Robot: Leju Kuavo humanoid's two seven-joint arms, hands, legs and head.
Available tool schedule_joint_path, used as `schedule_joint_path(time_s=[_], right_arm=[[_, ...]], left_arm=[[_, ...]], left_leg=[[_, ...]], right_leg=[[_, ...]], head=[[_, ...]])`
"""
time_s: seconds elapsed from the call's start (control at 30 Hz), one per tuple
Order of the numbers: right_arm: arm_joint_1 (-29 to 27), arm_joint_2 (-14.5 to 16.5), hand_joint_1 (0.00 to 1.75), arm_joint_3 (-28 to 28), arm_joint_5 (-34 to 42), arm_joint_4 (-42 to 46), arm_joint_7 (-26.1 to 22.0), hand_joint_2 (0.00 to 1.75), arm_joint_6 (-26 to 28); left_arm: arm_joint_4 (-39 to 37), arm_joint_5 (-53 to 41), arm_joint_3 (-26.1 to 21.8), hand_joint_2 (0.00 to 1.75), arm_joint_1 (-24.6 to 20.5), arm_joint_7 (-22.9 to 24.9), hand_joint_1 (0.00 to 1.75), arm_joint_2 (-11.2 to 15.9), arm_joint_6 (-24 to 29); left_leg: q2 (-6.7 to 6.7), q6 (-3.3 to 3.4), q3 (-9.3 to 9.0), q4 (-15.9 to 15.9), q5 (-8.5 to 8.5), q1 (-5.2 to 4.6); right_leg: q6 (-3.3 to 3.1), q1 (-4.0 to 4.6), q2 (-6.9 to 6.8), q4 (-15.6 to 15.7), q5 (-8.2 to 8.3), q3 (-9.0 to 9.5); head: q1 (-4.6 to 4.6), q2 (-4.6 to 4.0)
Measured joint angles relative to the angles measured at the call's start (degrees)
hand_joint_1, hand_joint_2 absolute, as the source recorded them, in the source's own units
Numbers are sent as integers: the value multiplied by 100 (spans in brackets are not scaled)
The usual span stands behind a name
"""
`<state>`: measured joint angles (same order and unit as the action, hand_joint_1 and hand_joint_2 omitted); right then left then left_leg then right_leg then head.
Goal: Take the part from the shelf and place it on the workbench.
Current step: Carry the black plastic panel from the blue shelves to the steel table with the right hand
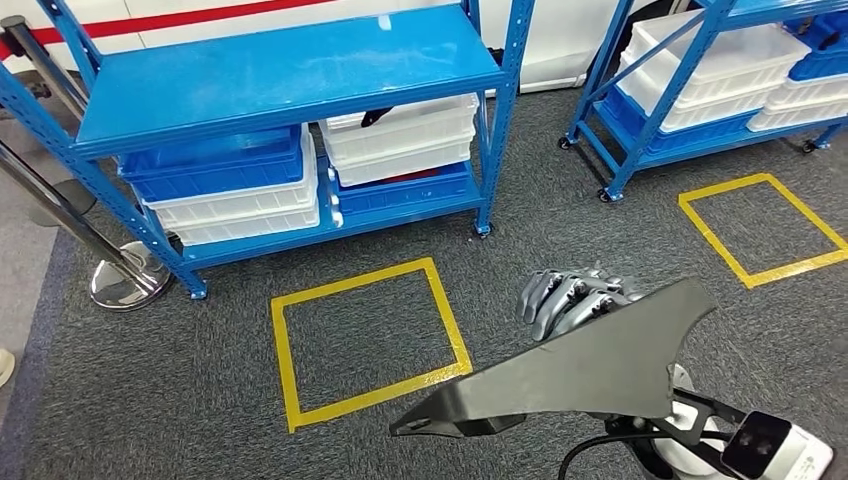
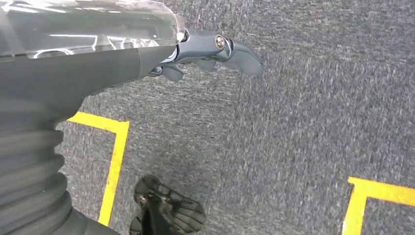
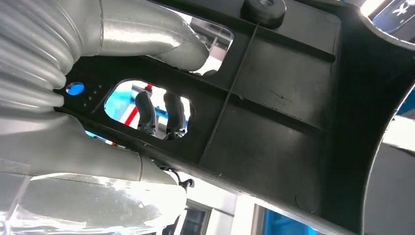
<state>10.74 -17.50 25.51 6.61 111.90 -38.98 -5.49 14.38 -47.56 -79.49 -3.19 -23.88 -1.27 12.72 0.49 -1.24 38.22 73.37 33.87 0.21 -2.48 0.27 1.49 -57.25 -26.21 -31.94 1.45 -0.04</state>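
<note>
In the right hand: ribbed black part (image 1: pixel 585 370)

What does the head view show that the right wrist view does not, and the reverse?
Head view alone: the blue shelf with white and blue bins, two yellow tape squares on the grey carpet, a stanchion base, and the part's whole pointed outline.
Right wrist view alone: the part's ribbed underside, a cut-out with dark fingers through it, and the thumb pressed against it.
Both: the right hand holding the black part.
</note>
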Motion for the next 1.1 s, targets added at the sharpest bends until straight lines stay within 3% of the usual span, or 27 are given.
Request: schedule_joint_path(time_s=[0.07,0.1,0.13,0.2,0.27,0.3,0.33,0.4,0.47,0.5,0.53,0.57,0.63,0.7,0.77,0.83,0.9,0.97,1.0,1.03,1.1], right_arm=[[-66,68,124,-12,-66,-1,26,175,-42],[-86,103,124,-19,-91,-1,35,175,-66],[-97,135,124,-28,-111,-1,46,175,-86],[-119,190,124,-44,-142,-1,54,175,-122],[-139,231,124,-54,-176,-1,67,175,-170],[-145,244,124,-63,-188,-2,74,175,-189],[-144,259,124,-73,-197,-3,80,175,-201],[-145,279,124,-102,-199,-8,81,175,-202],[-163,281,124,-153,-194,-20,59,175,-198],[-177,271,124,-193,-185,-26,38,175,-193],[-190,255,124,-240,-173,-30,7,175,-185],[-200,229,124,-291,-159,-31,-22,175,-175],[-211,173,124,-384,-139,-20,-64,175,-143],[-291,143,124,-447,-185,46,-72,175,-90],[-455,140,124,-472,-336,169,-78,175,-50],[-571,157,124,-468,-504,283,-81,175,-41],[-598,202,124,-457,-594,348,-80,175,-43],[-594,260,124,-439,-618,364,-70,175,-63],[-586,286,124,-426,-619,364,-63,175,-76],[-570,308,124,-414,-620,364,-57,175,-86],[-512,353,124,-390,-622,364,-38,175,-95]], left_arm=[[5,2,-2,175,-1,12,0,23,-2],[9,1,-2,175,-4,16,0,33,-2],[13,-3,-2,175,-5,20,0,44,-2],[17,-17,-3,175,-3,30,0,63,2],[20,-44,-4,175,-6,37,0,74,7],[22,-57,-4,175,-16,39,0,78,5],[22,-75,-4,175,-24,38,0,79,1],[22,-111,-3,175,-25,34,0,81,-17],[22,-152,-2,175,-9,27,0,83,-50],[22,-176,0,175,-7,24,0,83,-69],[22,-195,4,175,-11,22,0,83,-82],[22,-210,8,175,-17,22,0,83,-96],[22,-233,16,175,-26,23,0,83,-123],[21,-243,20,175,-33,24,0,76,-146],[20,-249,22,175,-50,15,0,52,-167],[19,-251,24,175,-69,-9,0,19,-187],[17,-238,25,175,-70,-33,0,-10,-199],[15,-219,26,175,-54,-58,0,-30,-190],[15,-212,25,175,-47,-74,0,-36,-176],[15,-204,25,175,-45,-90,0,-40,-162],[15,-186,24,175,-49,-104,0,-45,-147]], left_leg=[[-49,-6,-315,-483,-316,19],[-169,3,-544,-869,-446,34],[-298,13,-727,-1202,-535,46],[-460,37,-872,-1508,-540,50],[-354,83,-857,-1561,-569,52],[-287,121,-854,-1588,-595,58],[-215,165,-847,-1615,-624,67],[-68,225,-818,-1641,-665,61],[87,243,-779,-1636,-681,47],[164,241,-766,-1633,-685,44],[237,236,-759,-1629,-688,43],[304,227,-759,-1624,-688,43],[422,186,-763,-1603,-675,27],[524,116,-763,-1588,-666,3],[625,49,-766,-1587,-658,-2],[475,-2,-710,-1434,-519,22],[158,-18,-462,-848,-155,46],[20,-8,-124,-93,164,46],[1,0,-29,110,193,45],[-9,12,-33,96,111,44],[-116,47,-321,-520,-282,47]], right_leg=[[17,-10,106,-59,11,-53],[31,-16,159,-92,14,-86],[54,-18,214,-127,21,-125],[128,-32,328,-171,59,-207],[209,-44,433,-181,105,-260],[238,-43,390,-217,83,-293],[265,-39,287,-345,-10,-361],[310,-55,17,-921,-361,-626],[358,-100,-76,-1582,-645,-911],[379,-124,-92,-1696,-647,-938],[396,-144,-114,-1593,-550,-853],[405,-159,-168,-1284,-381,-657],[386,-136,-424,-529,-130,-234],[320,-75,-585,-177,-83,-79],[237,-48,-490,-151,-64,-107],[150,-60,-371,-119,-21,-125],[76,-60,-247,-102,14,-143],[38,-35,-101,-114,31,-171],[31,-24,-24,-125,36,-184],[29,-15,53,-141,39,-193],[34,-11,201,-182,38,-204]], head=[[0,-1],[0,-1],[-1,-1],[-2,0],[-3,0],[-7,0],[-18,0],[-38,0],[-45,0],[-44,0],[-45,0],[-45,0],[-45,0],[-41,0],[-37,0],[-36,0],[-33,0],[-33,0],[-33,0],[-33,0],[-34,0]])
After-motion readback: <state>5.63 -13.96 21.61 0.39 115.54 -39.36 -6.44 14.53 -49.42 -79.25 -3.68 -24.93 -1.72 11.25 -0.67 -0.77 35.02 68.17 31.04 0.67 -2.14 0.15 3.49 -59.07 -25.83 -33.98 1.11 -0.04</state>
